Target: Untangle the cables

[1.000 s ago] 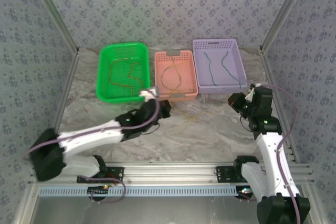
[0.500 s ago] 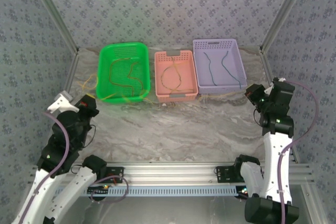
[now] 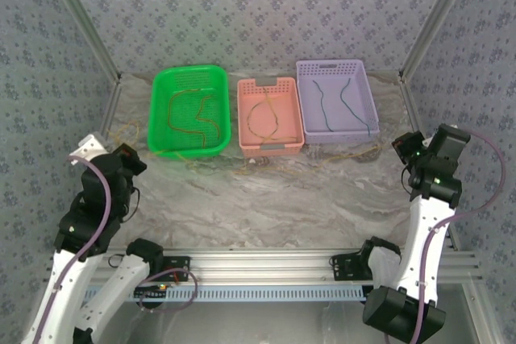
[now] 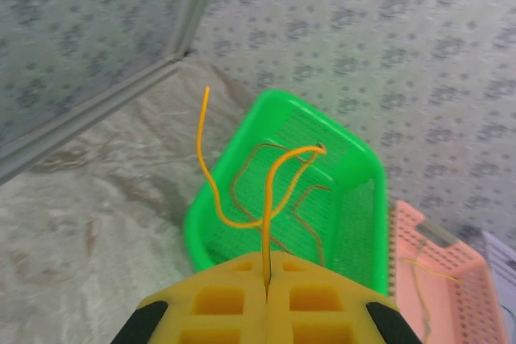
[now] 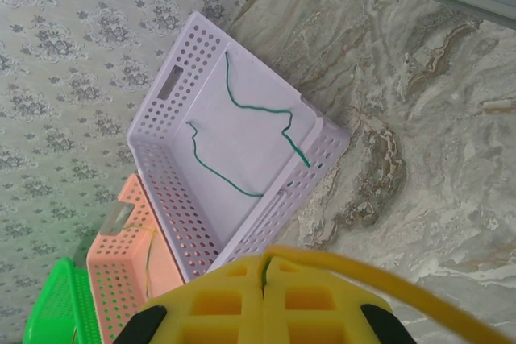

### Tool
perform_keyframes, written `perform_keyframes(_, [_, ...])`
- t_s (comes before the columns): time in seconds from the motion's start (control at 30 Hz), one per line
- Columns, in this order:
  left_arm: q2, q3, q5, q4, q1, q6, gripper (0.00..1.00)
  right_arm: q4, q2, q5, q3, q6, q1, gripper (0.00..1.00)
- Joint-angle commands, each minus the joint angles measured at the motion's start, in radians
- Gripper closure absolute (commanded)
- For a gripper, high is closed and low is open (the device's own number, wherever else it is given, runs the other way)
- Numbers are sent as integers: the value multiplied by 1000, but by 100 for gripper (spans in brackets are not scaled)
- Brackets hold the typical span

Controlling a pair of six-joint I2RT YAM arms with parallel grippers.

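Two grippers are raised at the left and right sides, and each is pinched tight on wire. The left gripper (image 4: 266, 270) has its yellow fingers closed on a yellow-orange cable (image 4: 211, 175) that loops upward, with a free end curling in the air. The right gripper (image 5: 264, 267) is clamped on a yellow cable (image 5: 387, 279) that trails off to one side. From above, a thin yellow wire (image 3: 218, 165) hangs in the air over the table between the two arms, just in front of the baskets. I can't tell whether it is one strand or two crossed ones.

As I read it, I'm drawing the ends apart. I should pull slowly and evenly, and ease off if a knot tightens instead of opening.

The marble-patterned table (image 3: 282, 215) looks flat and smooth. Farther back, the green basket (image 3: 157, 110) holds orange cables (image 3: 171, 110). The pink basket (image 3: 271, 149) holds one yellowish loop (image 3: 249, 121), and the purple basket (image 3: 367, 110) holds two teal cables (image 3: 321, 106). Grey flowered wallpaper (image 3: 258, 6) closes off the far side and both flanks.
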Motion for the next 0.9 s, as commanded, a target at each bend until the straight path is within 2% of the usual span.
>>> perform_keyframes(0.0, [69,70,244,201,33,132,100,-19,-30,-7,12,-33,14,100])
perform_keyframes(0.07, [132,122,370,234,79,139,100,-34,-45,3,4,-45,21,100])
perform_keyframes(0.13, [201,166,568,309,156,124,100,-35,-64,-3,-21,-42,35,100])
perform_keyframes(0.23, [318,229,803,451,232,37,100,-24,-86,10,-59,-27,99,100])
perform_keyframes(0.33, [445,298,939,597,244,-37,100,-11,-112,50,-77,-20,204,100])
perform_keyframes(0.43, [576,395,1005,674,244,-105,100,36,-125,45,-70,-19,319,100])
perform_keyframes(0.57, [723,519,1040,748,243,-180,100,90,-98,53,-14,-25,496,100])
perform_keyframes(0.77, [907,690,1019,861,230,-268,100,101,22,159,147,-61,774,100])
perform_keyframes(0.87, [1004,783,996,918,202,-288,100,126,77,216,197,-60,871,100])
